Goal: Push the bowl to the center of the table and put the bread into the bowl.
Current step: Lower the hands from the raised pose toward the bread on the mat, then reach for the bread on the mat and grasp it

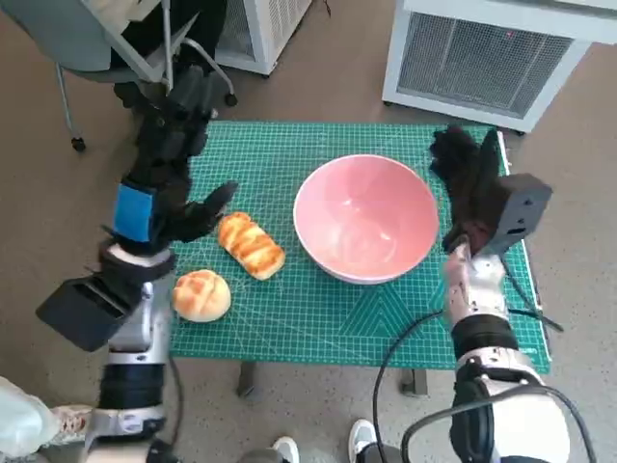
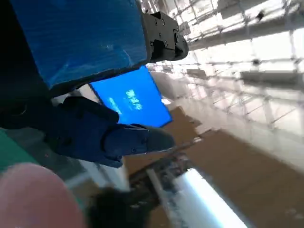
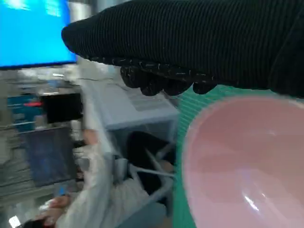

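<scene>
- Head view: I've got the pink bowl sitting on the green mat, and my right hand is up alongside it, on its outer side, gloved fingers stretched out and apart with nothing in them.
- Whether the glove actually touches the bowl's rim I can't tell from up here; it's just beside it at least.
- Right wrist view: the glove runs as a dark band across the top of the picture, above the bowl's pink rim.
- My left hand hangs over the mat's far edge on its own side, blue tape showing on its back, fingers spread, thumb reaching out toward the bread, holding nothing.
- The long braided bread lies just off that thumb, between the left hand and the bowl, not touching either.
- A round bun sits nearer me, just inside my left forearm, close to the braided loaf.
- Left wrist view is tilted hard up: taped back, dark fingers, a blurred pink edge in the corner.
- A person sits in a chair in the right wrist view's background.
</scene>
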`<state>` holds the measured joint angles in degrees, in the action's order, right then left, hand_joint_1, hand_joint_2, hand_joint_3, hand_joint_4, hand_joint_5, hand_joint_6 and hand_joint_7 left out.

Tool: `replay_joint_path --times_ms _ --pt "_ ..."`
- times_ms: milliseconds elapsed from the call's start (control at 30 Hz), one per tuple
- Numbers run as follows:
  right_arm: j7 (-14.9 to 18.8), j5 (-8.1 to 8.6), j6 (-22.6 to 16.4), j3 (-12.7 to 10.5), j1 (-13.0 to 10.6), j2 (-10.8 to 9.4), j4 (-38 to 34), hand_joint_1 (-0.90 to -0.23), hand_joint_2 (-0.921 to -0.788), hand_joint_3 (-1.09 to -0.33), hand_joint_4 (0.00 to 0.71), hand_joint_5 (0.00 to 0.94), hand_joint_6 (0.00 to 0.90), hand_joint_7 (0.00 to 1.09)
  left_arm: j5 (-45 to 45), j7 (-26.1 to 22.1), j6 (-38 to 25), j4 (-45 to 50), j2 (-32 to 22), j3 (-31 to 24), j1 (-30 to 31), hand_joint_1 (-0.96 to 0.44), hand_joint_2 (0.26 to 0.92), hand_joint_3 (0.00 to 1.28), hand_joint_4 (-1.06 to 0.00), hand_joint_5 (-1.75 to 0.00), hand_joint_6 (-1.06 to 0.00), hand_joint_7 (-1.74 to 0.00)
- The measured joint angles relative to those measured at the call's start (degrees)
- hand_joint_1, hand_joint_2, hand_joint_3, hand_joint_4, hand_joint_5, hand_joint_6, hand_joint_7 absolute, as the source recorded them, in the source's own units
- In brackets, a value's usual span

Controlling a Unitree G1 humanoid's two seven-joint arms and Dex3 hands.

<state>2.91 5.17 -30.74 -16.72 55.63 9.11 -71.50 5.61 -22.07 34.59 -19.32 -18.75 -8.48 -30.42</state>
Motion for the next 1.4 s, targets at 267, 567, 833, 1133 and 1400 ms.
replay_joint_path --times_ms 267,567,833,1133,1400 --pt "9.0 1.31 -15.2 1.7 -0.4 2.7 10.3 -0.558 -0.921 -0.830 0.254 0.008 0.076 0.46 -6.3 -6.5 1.1 -10.2 -10.9 3.3 -6.4 -0.44 0.921 0.28 -0.27 -0.04 -0.27 -0.20" --pt "21.1 9.06 -21.7 4.8 -5.1 2.6 29.8 -0.586 -0.921 -0.755 0.277 0.009 0.055 0.58 -12.2 -17.5 1.8 -19.5 -16.9 11.7 -16.8 -0.42 0.906 0.04 -0.34 -0.02 -0.38 -0.21" --pt "23.3 10.82 -18.9 6.3 -10.4 4.1 41.4 -0.597 -0.921 -0.731 0.289 0.011 0.040 0.61 -19.7 -23.0 1.3 -28.9 -17.5 19.3 -24.1 -0.31 0.833 0.00 -0.40 -0.01 -0.48 -0.17" --pt "21.5 10.22 -14.8 6.7 -15.0 4.4 50.3 -0.603 -0.921 -0.730 0.293 0.009 0.015 0.67 -31.6 -20.8 -0.4 -36.9 -16.0 28.2 -29.2 -0.26 0.806 0.00 -0.42 -0.01 -0.51 -0.14" --pt "19.8 9.15 -13.4 6.8 -16.4 4.4 53.5 -0.607 -0.921 -0.731 0.294 0.008 0.008 0.69 -38.2 -19.2 -4.9 -42.8 -12.3 33.9 -32.5 -0.21 0.800 0.00 -0.40 0.00 -0.51 -0.11"
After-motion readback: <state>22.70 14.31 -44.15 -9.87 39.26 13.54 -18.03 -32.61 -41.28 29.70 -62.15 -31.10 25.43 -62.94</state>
